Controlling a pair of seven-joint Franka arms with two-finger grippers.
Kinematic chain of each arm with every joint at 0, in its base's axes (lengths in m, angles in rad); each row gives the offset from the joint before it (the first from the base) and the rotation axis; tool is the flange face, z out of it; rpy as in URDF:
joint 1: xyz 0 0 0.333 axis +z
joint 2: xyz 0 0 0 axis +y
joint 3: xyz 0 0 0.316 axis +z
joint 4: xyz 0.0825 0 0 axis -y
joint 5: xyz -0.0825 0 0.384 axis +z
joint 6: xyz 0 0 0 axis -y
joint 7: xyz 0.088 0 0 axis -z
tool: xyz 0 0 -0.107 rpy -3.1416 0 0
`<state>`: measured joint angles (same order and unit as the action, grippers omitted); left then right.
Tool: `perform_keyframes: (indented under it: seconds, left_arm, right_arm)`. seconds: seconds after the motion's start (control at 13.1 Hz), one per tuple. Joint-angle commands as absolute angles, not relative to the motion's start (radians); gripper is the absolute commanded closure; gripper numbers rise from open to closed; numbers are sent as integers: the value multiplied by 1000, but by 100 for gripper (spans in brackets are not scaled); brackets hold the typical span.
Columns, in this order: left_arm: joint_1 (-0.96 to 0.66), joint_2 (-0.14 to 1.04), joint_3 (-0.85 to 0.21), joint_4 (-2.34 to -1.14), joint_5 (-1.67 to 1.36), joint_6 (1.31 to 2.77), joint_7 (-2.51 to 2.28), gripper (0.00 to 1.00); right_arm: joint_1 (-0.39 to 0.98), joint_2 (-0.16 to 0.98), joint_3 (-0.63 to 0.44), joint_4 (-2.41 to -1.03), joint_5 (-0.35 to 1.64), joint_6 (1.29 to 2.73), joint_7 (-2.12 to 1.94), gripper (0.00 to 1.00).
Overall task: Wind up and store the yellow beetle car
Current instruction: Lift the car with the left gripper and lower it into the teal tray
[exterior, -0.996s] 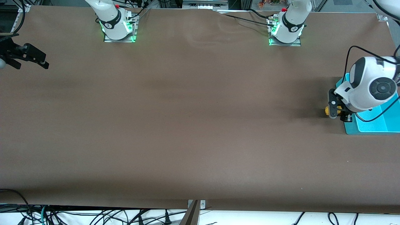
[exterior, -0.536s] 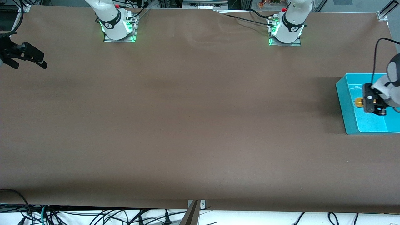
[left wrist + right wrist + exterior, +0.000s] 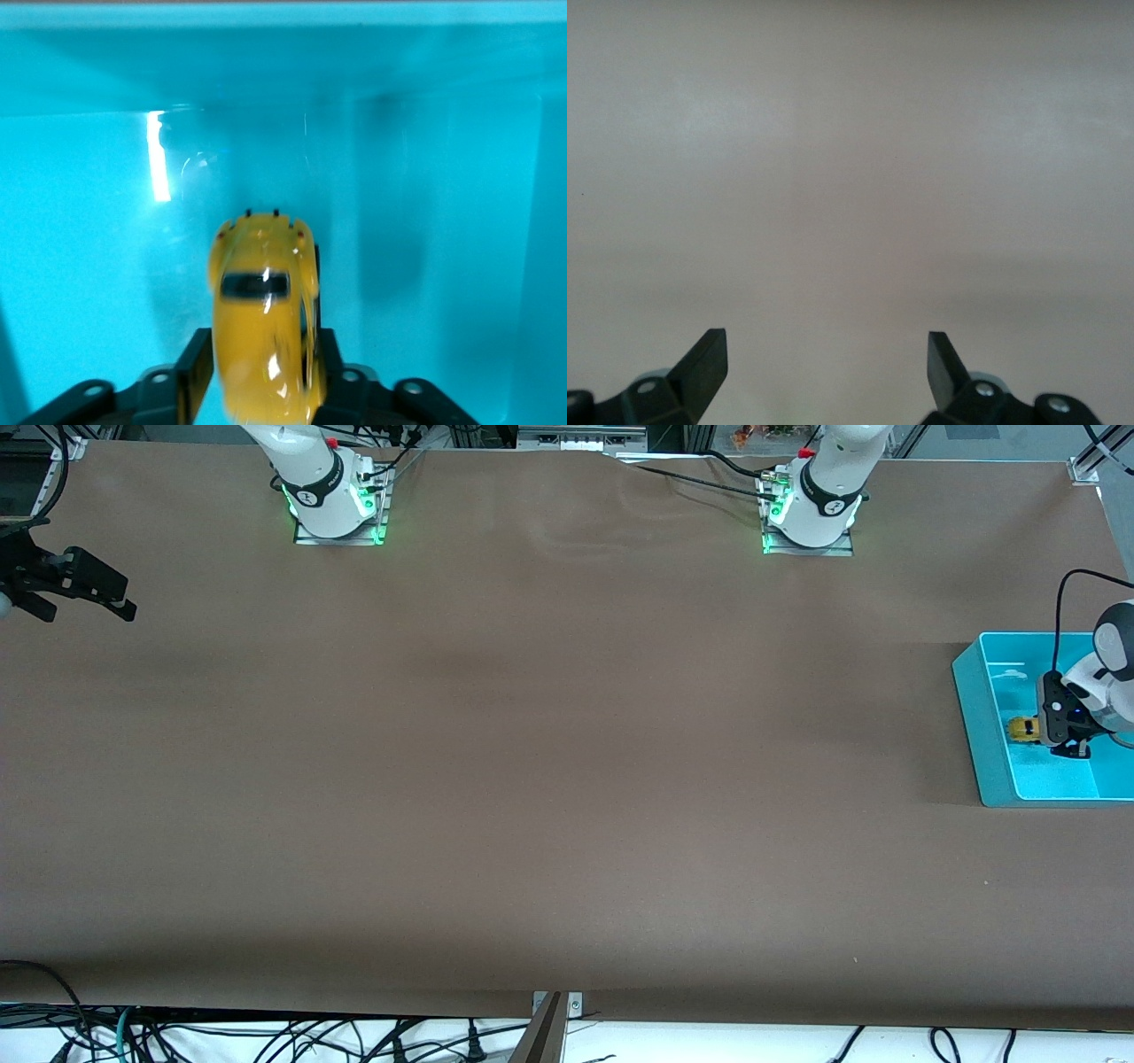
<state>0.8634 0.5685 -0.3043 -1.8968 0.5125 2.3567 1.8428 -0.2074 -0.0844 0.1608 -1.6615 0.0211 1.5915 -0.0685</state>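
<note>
Wide brown table (image 3: pixel 532 779), black cables (image 3: pixel 266 1041) along its near edge

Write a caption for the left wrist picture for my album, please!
The yellow beetle car sits between the left gripper's fingers inside the teal bin.

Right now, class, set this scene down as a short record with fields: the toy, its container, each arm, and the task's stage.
Toy: yellow beetle car, inside the bin, between the left gripper's jaws
Container: turquoise bin, at the left arm's end of the table
Left gripper: lowered into the bin; grip cannot be told
Right gripper: waits open at the right arm's end, holding nothing
Stage: car in the bin; whether release is under way cannot be told
</note>
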Motion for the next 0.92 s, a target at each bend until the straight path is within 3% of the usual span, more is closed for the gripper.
perform_keyframes:
  seconds: [0.0, 0.23, 0.46, 0.61, 0.84]
  left_arm:
    - [857, 506, -340, -1872, 523, 2275, 1850, 0]
    - [859, 382, -489, -1858, 512, 2078, 1762, 0]
    - [854, 367, -681, -1708, 448, 1772, 1545, 0]
    - [784, 367, -742, -1654, 422, 1634, 1347, 0]
    - [674, 367, -753, -1519, 283, 1461, 1130, 0]
  right_arm:
    - [-209, -71, 163, -1628, 25, 1566, -57, 0]
    - [-207, -67, 164, -1628, 25, 1566, -54, 0]
    - [-207, -64, 163, -1628, 25, 1569, -51, 0]
    - [-207, -64, 163, -1628, 25, 1568, -51, 0]
    - [-207, -64, 163, -1628, 25, 1568, -51, 0]
